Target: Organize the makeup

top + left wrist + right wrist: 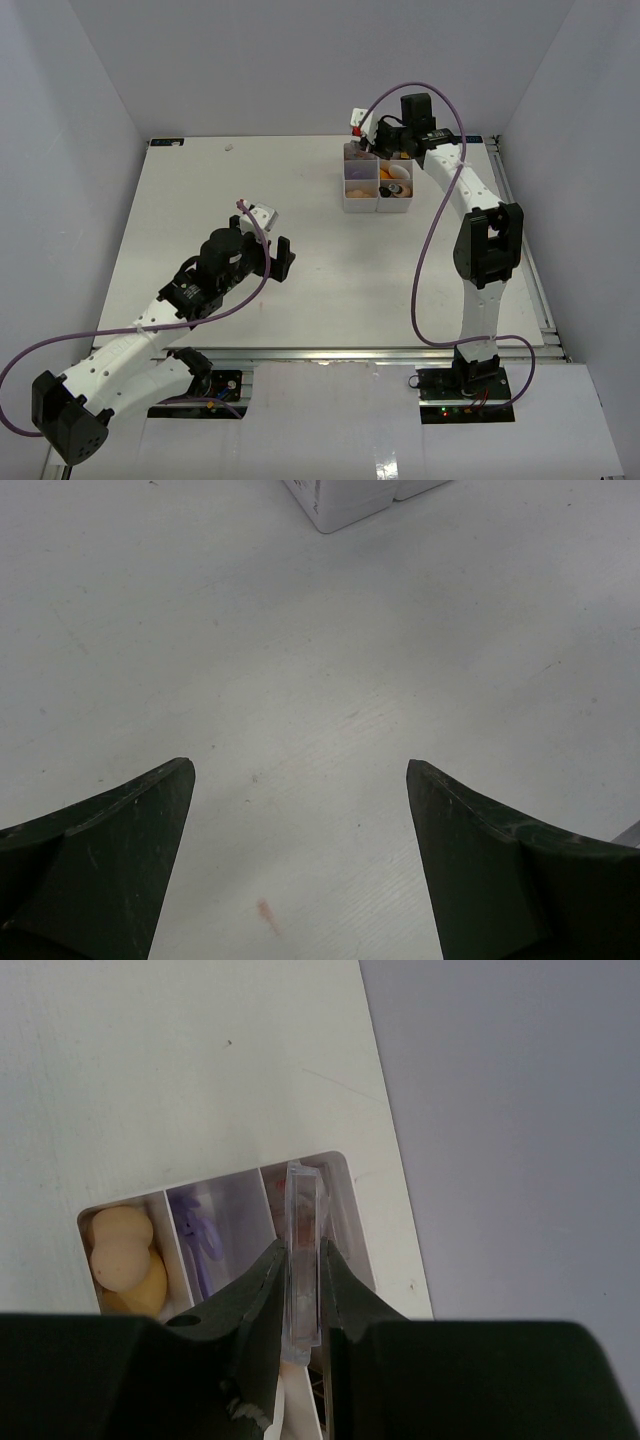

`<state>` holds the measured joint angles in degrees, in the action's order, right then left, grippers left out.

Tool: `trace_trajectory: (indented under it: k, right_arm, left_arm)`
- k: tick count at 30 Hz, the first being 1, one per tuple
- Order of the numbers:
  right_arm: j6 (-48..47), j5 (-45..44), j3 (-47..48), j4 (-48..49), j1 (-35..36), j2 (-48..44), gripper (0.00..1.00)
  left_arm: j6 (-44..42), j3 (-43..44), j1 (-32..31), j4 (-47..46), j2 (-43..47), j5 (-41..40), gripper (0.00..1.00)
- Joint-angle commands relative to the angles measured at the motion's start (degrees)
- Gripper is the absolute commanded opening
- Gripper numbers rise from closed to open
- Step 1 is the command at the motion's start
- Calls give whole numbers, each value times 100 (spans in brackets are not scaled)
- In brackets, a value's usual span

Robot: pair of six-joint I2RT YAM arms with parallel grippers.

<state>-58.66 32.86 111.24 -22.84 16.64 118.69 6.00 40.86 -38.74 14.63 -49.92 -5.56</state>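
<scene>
Jaws of my right gripper point(303, 1255) are pinched tight on a clear case point(304, 1195), a thin flat piece of makeup held edge-on with something reddish-brown showing inside it. I hold it over the far end of the white compartment box point(360, 207), above the corner compartment nearest the table's edge; whether the case touches the box floor I cannot tell. In the compartment next to that corner lies the purple loop point(200, 1235), and one compartment further along sit the tan sponges point(125, 1255), two rounded egg shapes pressed against each other. From the overhead camera the box stands at the back edge of the table point(320, 660), a little right of centre, with my right arm reaching out over it, and the other compartments hold small pieces too tiny for me to name. My left gripper point(298, 765) is spread wide with nothing between its fingers, hanging over bare tabletop well apart from the box, whose near corner only just enters the top of my left wrist view. A small reddish smudge point(268, 912) marks the table surface between those left fingers.
</scene>
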Motion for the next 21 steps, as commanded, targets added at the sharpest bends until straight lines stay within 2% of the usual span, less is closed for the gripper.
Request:
trace_trajectory:
  k: [1,6,14,16,19,21]
  right_arm:
    - [-355,260,231,-201,14,27,15]
    - [-558,358,226,-352,14,65,18]
    - [-681,277,735,-535,-8,464,35]
    - [-662,279,805,-546,-24,531,43]
    - [-628,255,856,-536,-39,594,64]
    - [-502,186,868,-457,-52,602,73]
  left_arm:
    - [6,-34,7,-22,17,-48,98]
    - [7,-34,7,-22,15,-50,98]
    - [3,-48,21,-31,-11,-94,98]
    - [1,-52,25,-36,-18,-106,98]
    - [-11,-52,42,-39,-19,-94,98]
    - [-11,-52,47,-45,-32,-84,98]
